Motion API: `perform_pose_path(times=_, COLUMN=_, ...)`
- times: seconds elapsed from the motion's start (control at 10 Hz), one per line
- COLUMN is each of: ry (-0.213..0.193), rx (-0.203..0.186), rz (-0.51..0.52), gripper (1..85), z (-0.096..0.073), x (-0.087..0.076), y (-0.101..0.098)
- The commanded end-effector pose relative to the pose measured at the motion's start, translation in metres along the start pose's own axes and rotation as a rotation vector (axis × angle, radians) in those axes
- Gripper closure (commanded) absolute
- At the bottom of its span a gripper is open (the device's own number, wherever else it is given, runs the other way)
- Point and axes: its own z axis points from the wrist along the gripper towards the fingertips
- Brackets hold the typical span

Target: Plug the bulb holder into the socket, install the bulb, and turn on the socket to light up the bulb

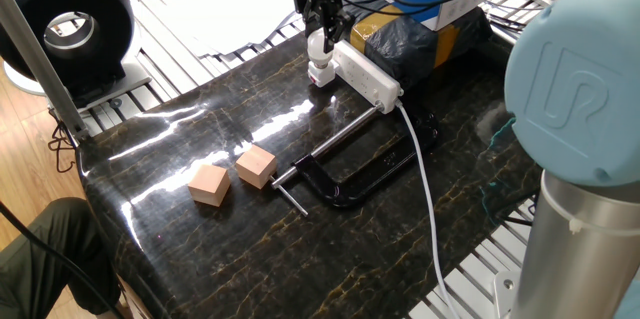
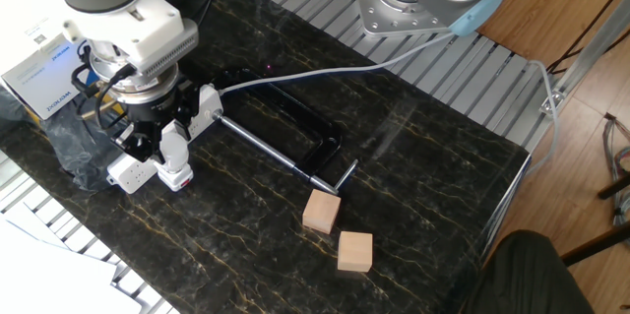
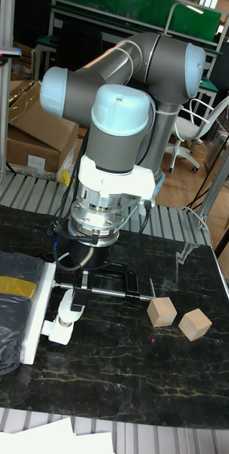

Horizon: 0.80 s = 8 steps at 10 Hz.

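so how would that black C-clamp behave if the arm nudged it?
The C-clamp looks like solid metal, so it is probably heavy for its size and stiff. It lies flat on the glossy table, so it would likely slide or pivot rather than tip. Its long screw rod and loose crossbar could snag the cable.

I see two tan wooden cubes near-left, close together | black metal C-clamp lying flat mid-table | black ring lamp far-left.
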Motion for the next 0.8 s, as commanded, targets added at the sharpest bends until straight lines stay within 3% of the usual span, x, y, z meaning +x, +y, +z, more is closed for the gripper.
perform_pose_path(times=0.0, ry=-0.005, rx=0.009, rz=0.018, gripper=84.7, z=0.0, x=0.0004, y=-0.0027)
perform_pose_path(times=0.7, ry=0.007, rx=0.01, rz=0.048, gripper=84.7, z=-0.0004, x=0.0004, y=-0.0047)
